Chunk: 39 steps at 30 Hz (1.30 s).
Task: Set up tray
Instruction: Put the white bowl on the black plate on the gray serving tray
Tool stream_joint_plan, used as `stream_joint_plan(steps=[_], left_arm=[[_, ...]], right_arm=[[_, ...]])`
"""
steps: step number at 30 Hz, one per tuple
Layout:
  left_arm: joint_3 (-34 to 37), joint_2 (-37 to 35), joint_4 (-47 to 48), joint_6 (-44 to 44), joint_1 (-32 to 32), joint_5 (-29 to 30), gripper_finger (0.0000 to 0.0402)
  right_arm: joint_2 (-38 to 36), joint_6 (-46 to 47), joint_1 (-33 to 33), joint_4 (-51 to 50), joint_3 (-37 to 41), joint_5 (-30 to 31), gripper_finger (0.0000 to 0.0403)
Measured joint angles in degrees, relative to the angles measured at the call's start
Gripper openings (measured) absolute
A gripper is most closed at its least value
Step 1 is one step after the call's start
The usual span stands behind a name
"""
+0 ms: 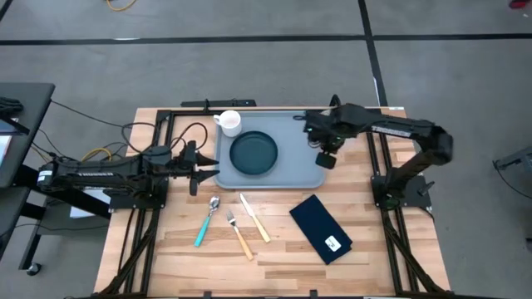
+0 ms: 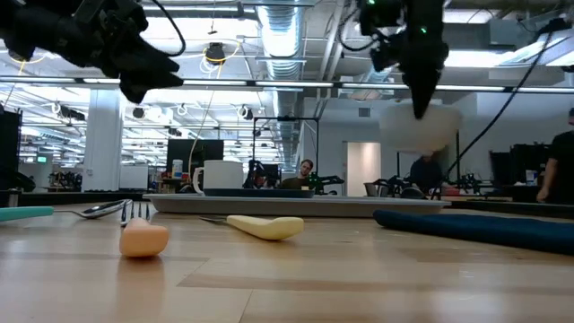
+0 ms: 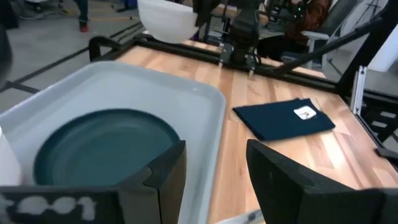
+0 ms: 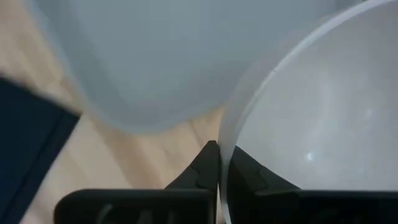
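The right end effector (image 4: 219, 163) pinches a white bowl's (image 4: 311, 118) rim, seemingly above the tray (image 1: 291, 170).

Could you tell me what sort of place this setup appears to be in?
Probably a robotics lab in an open-plan office: a wooden slatted table on grey floor, exposed ceiling ducts, and people at desks behind.

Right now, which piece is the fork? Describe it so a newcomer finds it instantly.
Start at the tray and look to the bare wood just in front of it, where three utensils lie. The fork is the middle one, between the teal-handled spoon and the cream-handled knife; its handle is peach-orange.
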<state>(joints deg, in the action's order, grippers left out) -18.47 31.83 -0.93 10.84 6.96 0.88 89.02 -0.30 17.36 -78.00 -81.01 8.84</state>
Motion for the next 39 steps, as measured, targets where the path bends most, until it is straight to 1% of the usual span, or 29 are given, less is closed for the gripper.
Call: stream_joint_plan(steps=[3, 6, 9, 14, 17, 19, 22, 25, 28, 31, 34, 36, 39], left_arm=[[-1.21, -0.04, 1.60, -1.13, 0.00, 0.13, 0.0156], [-1.89, -0.45, 2.05, -2.11, 0.00, 1.03, 0.0156], [-2.76, -1.42, 4.67, -3.11, 0.04, 2.98, 0.0156], [-3.01, -6.45, 11.58, -3.37, 0.04, 7.86, 0.0156], [-3.02, -11.12, 15.38, -3.39, 0.04, 8.79, 0.0156], [-3.02, -14.49, 17.70, -3.88, 0.04, 8.66, 0.0156], [-2.95, -19.19, 20.30, -4.15, 0.04, 7.85, 0.0156], [-1.19, -23.12, 19.92, -4.15, 0.04, 5.11, 0.0156], [1.62, -26.23, 17.39, -3.78, 0.04, 1.59, 0.0156], [4.34, -28.16, 16.02, -2.93, 0.02, -0.43, 0.0156], [6.78, -29.07, 13.33, -2.13, 0.02, -0.64, 0.0156], [7.65, -29.15, 12.85, -1.69, 0.02, -0.63, 0.0156], [7.77, -29.14, 12.18, -1.65, 0.02, -0.61, 0.0156]], right_arm=[[8.34, -1.91, -2.75, -3.86, -9.06, 0.22, 0.0005], [16.96, -6.55, -5.34, -6.45, -19.53, 0.03, 0.0007], [24.12, -11.58, -7.34, -8.58, -30.49, -0.01, 0.0003], [32.92, -16.23, -9.05, -10.50, -46.89, 0.00, 0.0005], [36.94, -17.74, -9.54, -12.04, -53.92, 0.10, 0.0004], [37.67, -18.95, -9.88, -10.20, -53.15, 0.06, 0.0003], [38.85, -19.68, -9.89, -10.73, -52.65, 0.07, 0.0003], [40.23, -19.82, -9.83, -11.90, -52.50, 0.12, 0.0004], [40.90, -21.12, -9.74, -9.59, -52.52, -0.45, 0.0003], [41.28, -22.36, -9.85, -7.19, -52.70, -1.02, 0.0003], [42.16, -22.80, -9.87, -7.08, -52.50, -1.29, 0.0004], [42.98, -23.75, -10.05, -5.35, -52.62, -1.28, 0.0004], [43.66, -25.43, -10.34, -5.84, -52.50, -1.33, 0.0003]])
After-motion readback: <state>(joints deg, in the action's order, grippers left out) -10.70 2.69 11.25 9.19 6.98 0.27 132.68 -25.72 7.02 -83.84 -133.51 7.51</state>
